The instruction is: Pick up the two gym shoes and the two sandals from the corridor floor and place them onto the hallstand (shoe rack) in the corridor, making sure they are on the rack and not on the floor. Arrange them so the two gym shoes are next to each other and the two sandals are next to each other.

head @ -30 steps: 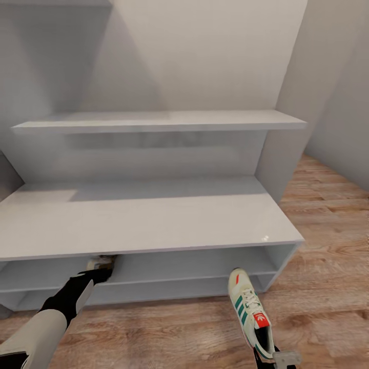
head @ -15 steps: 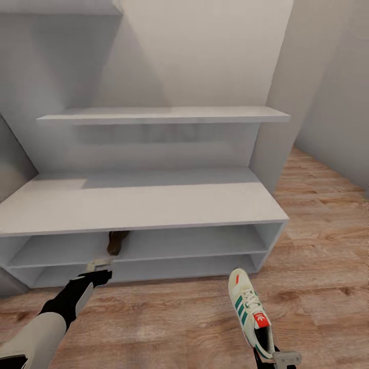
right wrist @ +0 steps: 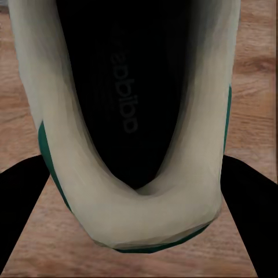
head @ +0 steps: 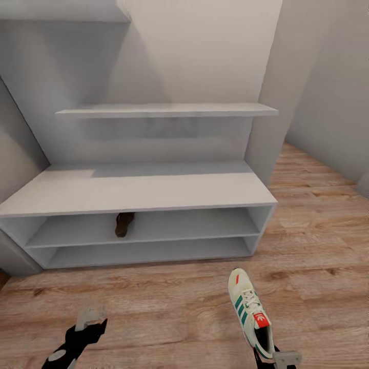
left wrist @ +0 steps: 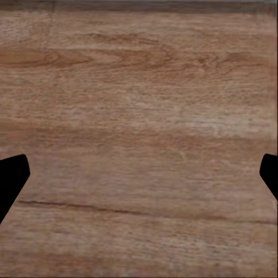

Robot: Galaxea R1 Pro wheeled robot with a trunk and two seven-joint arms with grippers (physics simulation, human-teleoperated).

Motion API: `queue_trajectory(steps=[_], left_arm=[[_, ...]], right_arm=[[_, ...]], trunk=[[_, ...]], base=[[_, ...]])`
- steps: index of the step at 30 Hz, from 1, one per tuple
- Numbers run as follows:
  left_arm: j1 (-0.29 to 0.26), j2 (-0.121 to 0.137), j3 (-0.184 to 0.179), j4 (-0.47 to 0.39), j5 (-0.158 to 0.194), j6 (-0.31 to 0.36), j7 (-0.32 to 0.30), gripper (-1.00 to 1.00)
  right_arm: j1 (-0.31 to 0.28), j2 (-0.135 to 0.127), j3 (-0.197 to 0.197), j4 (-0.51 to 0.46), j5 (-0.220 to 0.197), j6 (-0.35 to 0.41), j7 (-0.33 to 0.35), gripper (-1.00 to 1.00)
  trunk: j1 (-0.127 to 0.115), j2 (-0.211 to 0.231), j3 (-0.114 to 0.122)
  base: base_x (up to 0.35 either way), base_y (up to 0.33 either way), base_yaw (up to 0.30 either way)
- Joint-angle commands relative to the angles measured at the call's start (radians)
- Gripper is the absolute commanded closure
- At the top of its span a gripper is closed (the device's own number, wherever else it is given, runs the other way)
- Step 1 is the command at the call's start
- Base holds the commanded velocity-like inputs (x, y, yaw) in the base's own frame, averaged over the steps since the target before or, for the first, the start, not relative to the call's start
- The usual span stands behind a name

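Observation:
One gym shoe (head: pixel 250 310), cream-white with green stripes, hangs toe-forward over the corridor floor (head: pixel 169 302) at the lower right. My right gripper (head: pixel 275 356) is shut on its heel; the right wrist view looks into the heel opening of the gym shoe (right wrist: pixel 136 116), with the gripper (right wrist: pixel 136 200) closed around the rim. A brown sandal (head: pixel 124 224) lies on the upper shelf level of the hallstand (head: pixel 138 189), left of centre. My left gripper (head: pixel 90 316) hovers open and empty above the floor at the lower left; in its wrist view its fingertips (left wrist: pixel 11 176) stand wide apart over bare planks.
A floating shelf (head: pixel 166 109) sits on the hallstand's tall grey back panel. Grey walls close in at the left and right. Wood flooring (head: pixel 318 215) extends past the hallstand's right end.
The view has backed away from the hallstand. My left gripper came out from under the bench top, leaving the sandal on the upper shelf, and now sits low over the floor. The right gripper still holds the shoe.

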Motion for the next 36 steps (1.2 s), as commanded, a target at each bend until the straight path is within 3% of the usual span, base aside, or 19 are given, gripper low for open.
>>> queue_trajectory(steps=[1, 8, 12, 19, 21, 22, 27, 32, 34, 36], left_arm=[[0.013, 0.001, 0.004, 0.001, 0.009, -0.019, -0.028, -1.0], [0.166, 0.009, 0.006, 0.003, 0.037, -0.198, -0.251, -1.0], [0.19, 0.008, 0.006, 0.005, 0.038, -0.228, -0.286, -1.0], [0.197, 0.007, 0.005, 0.006, 0.04, -0.234, -0.294, -1.0], [0.198, 0.006, 0.005, 0.006, 0.039, -0.236, -0.295, -1.0], [0.198, 0.006, 0.004, 0.006, 0.039, -0.236, -0.295, -1.0], [0.198, 0.005, 0.003, 0.006, 0.038, -0.236, -0.296, -1.0], [0.198, 0.005, 0.003, 0.006, 0.038, -0.237, -0.296, -1.0], [0.198, 0.005, 0.003, 0.006, 0.038, -0.237, -0.296, -1.0], [0.198, 0.005, 0.004, 0.006, 0.039, -0.237, -0.296, -1.0]], right_arm=[[-0.001, 0.0, -0.006, 0.0, 0.007, -0.003, 0.003, 1.0], [-0.001, 0.0, -0.006, -0.002, 0.008, -0.002, 0.003, 1.0], [-0.001, 0.0, -0.007, -0.003, 0.008, -0.002, 0.003, 1.0], [-0.001, 0.002, -0.009, -0.004, 0.008, 0.009, 0.0, 1.0], [-0.001, 0.007, -0.008, -0.007, 0.008, 0.061, -0.026, 1.0], [-0.001, 0.022, -0.007, -0.013, 0.008, 0.136, -0.068, 1.0], [-0.002, 0.091, -0.003, -0.09, 0.011, 0.34, -0.194, 1.0], [-0.009, 0.177, 0.002, -0.276, 0.012, 0.58, -0.273, 1.0], [-0.013, 0.196, 0.003, -0.326, 0.012, 0.648, -0.284, 1.0], [-0.03, 0.228, 0.004, -0.414, 0.012, 0.778, -0.298, 1.0]], trunk=[[-0.001, 0.0, -0.001], [-0.001, 0.0, -0.001], [-0.001, 0.0, -0.001], [-0.001, 0.0, -0.001], [-0.001, 0.0, -0.001], [-0.001, 0.0, -0.001], [-0.001, 0.0, -0.001], [-0.001, 0.0, -0.001], [-0.001, 0.0, -0.001], [-0.001, 0.0, -0.001]], base=[[-0.323, 0.0, 0.0], [-0.302, 0.0, 0.0], [-0.272, 0.0, 0.0], [-0.195, 0.0, 0.0], [-0.1, 0.0, 0.0], [-0.045, 0.103, 0.0], [-0.02, 0.217, 0.0], [-0.004, 0.289, 0.0], [-0.001, 0.3, 0.0], [-0.001, 0.303, 0.0]])
